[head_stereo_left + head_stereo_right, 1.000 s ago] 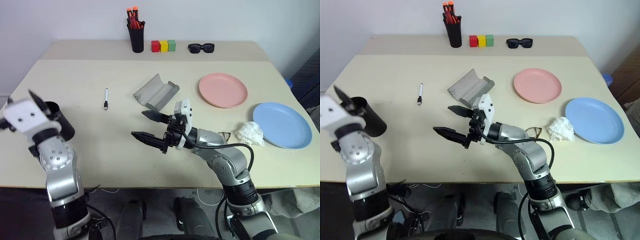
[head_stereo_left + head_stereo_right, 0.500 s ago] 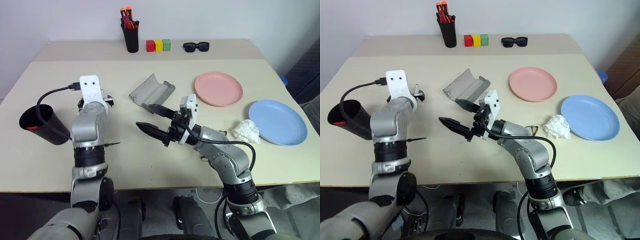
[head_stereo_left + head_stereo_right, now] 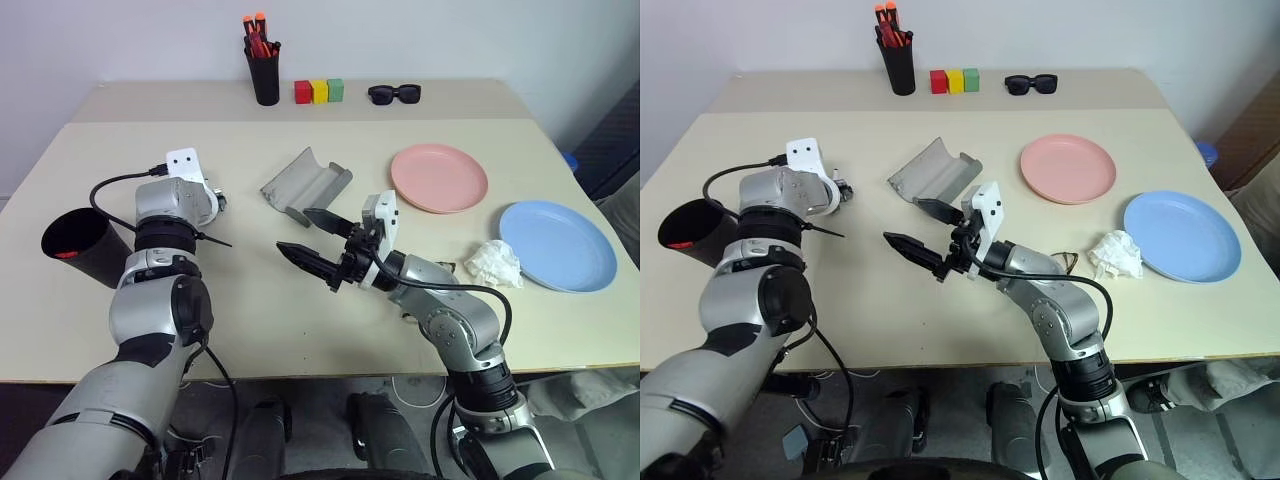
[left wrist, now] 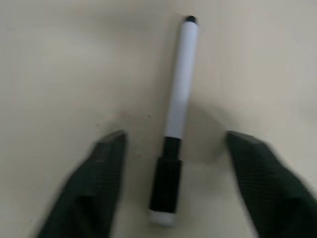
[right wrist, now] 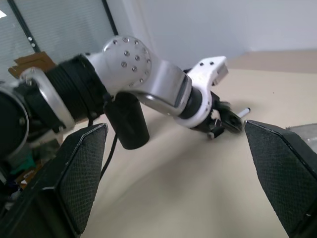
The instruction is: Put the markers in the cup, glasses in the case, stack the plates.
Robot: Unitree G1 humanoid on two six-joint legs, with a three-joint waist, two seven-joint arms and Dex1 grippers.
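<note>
- My left tool [image 4: 171, 144] hangs low over the surface [image 3: 250, 290] with its fingers spread and nothing gripped. In its wrist view, the white marker [image 4: 176, 114] lies between the two fingertips.
- The marker's long axis runs straight away from the tool, black cap nearest me, so I judge the fingers should close across the barrel, not along it.
- My right tool [image 3: 322, 245] floats mid-surface, jaws wide and empty, pointing toward the left arm. It is farther from the marker, so the left arm takes this pick.
- The black cup [image 3: 75, 245] sits at the left edge, beside the left arm, with something red-orange inside, which I take for the other marker.
- Count: one white marker out, one cup, one open grey case [image 3: 305, 185], two plates, pink [image 3: 440, 178] and blue [image 3: 560, 245], lying apart.
- The wire-frame glasses [image 3: 1065, 262] peek out behind the right forearm, near a crumpled tissue [image 3: 498, 265].
</note>
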